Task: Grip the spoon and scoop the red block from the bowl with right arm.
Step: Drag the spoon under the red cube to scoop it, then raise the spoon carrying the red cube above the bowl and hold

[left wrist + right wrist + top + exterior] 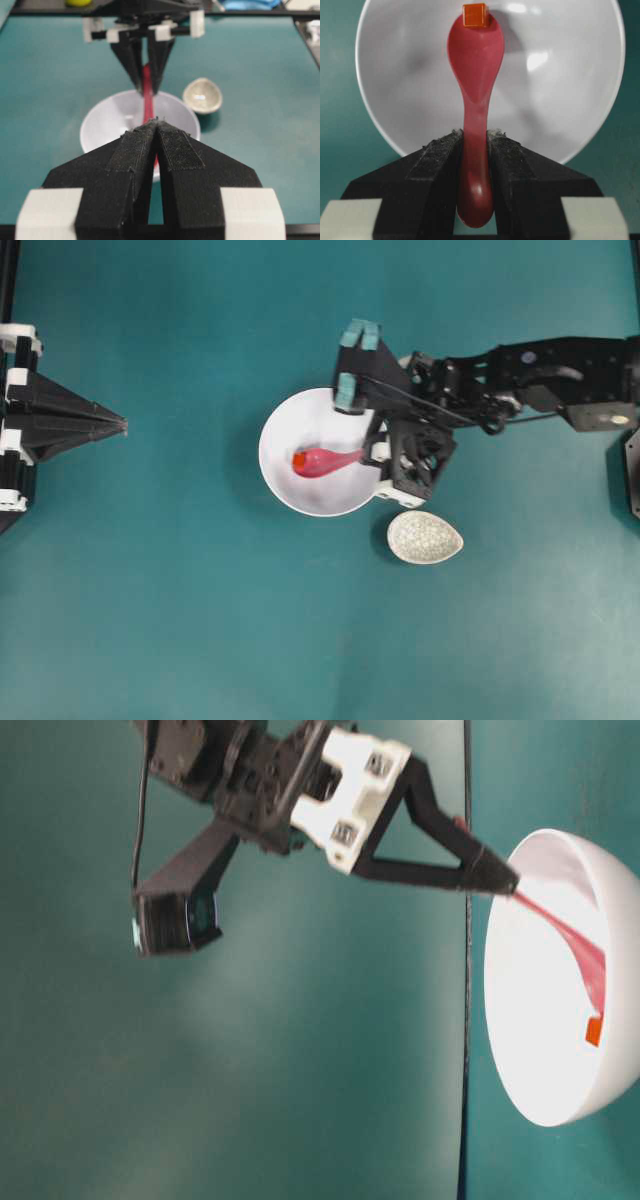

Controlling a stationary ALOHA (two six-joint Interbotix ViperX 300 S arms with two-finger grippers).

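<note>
While the right gripper (475, 150) pinches the spoon (475, 65) by its handle, its tip touching the red block (474, 15) inside the bowl (570, 100), it should slide low beneath the block, then tilt up gently.

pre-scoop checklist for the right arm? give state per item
1. Right gripper clamped on the spoon handle: ok, both fingers press its sides.
2. Spoon tip at the red block: ok, block sits right at the far edge of the tip, not yet in the spoon.
3. Block inside the bowl: ok.
4. Spoon touching the bowl floor: cannot tell.
5. Left gripper out of the way: ok, shut, far from the bowl.
6. Speckled dish apart from the bowl: ok, a narrow gap.
</note>
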